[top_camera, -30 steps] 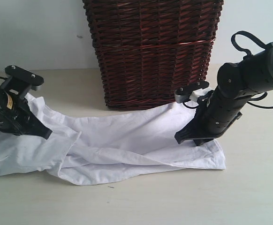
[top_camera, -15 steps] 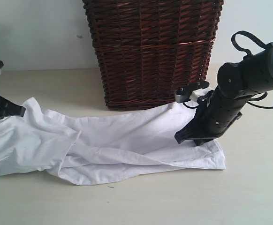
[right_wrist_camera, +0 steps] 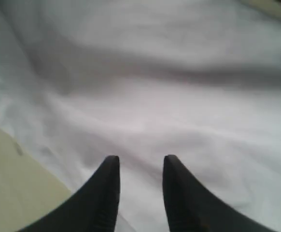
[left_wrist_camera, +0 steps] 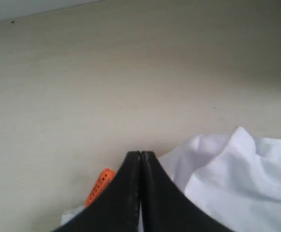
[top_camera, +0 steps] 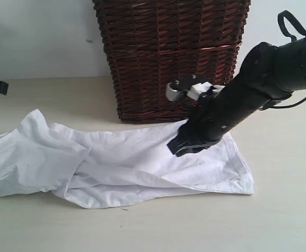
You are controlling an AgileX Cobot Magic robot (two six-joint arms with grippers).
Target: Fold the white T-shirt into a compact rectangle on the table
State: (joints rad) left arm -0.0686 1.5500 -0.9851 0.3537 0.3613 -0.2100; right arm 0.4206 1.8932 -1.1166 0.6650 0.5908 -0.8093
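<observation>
Having slid inward over the crumpled white cotton T-shirt (top_camera: 121,157), right gripper (right_wrist_camera: 139,162) stands ajar, empty; left gripper (left_wrist_camera: 140,153) closed, empty; dark wicker basket (top_camera: 171,58) interior unseen.

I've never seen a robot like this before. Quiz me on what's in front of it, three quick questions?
1. True or false: the left gripper is shut with nothing in it.
2. What stands behind the white T-shirt? A) wicker basket B) metal bucket C) cardboard box
3. Fill in: the right gripper has its jaws ___ over the shirt.
Key: 1 true; 2 A; 3 open.
</observation>
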